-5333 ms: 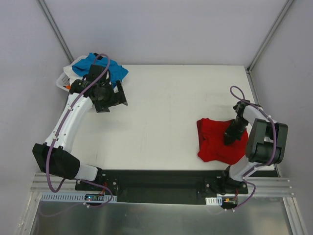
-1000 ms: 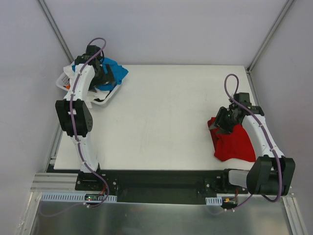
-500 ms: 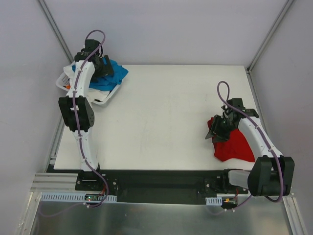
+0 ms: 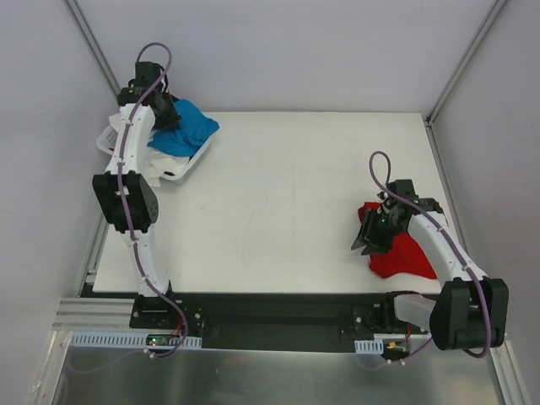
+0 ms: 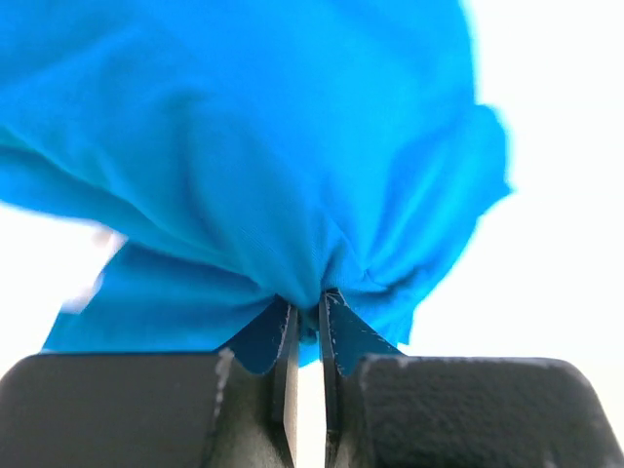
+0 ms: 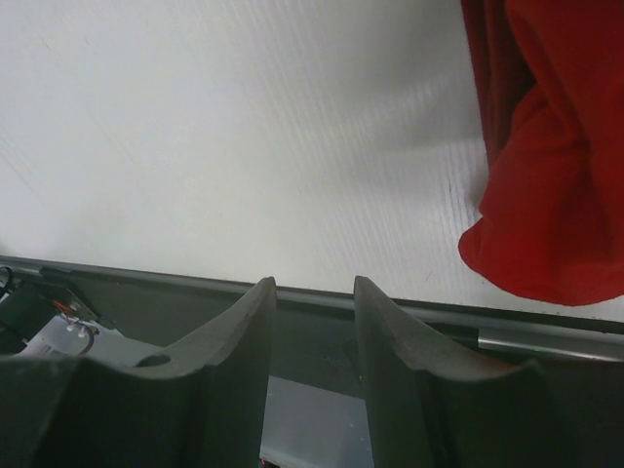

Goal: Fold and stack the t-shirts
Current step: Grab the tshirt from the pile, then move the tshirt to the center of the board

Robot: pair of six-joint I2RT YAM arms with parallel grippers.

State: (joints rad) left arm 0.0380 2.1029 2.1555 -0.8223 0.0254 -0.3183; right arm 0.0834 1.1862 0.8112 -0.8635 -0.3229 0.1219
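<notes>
Turquoise t-shirt (image 5: 244, 146) pinched in my left gripper (image 5: 307, 304), red t-shirt (image 4: 407, 256) folded, right gripper (image 6: 314, 288) parted, empty

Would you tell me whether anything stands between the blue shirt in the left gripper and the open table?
Only the table-side rim of the basket that the blue shirt, clamped by the left gripper, lies in. Beyond it the table shows nothing before the right gripper and red shirt.

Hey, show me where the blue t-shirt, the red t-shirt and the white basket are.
blue t-shirt (image 4: 192, 126), top external view, on its bunched middle.
red t-shirt (image 4: 403, 260), top external view, on its folded middle.
white basket (image 4: 105, 140), top external view, on its left wall.
</notes>
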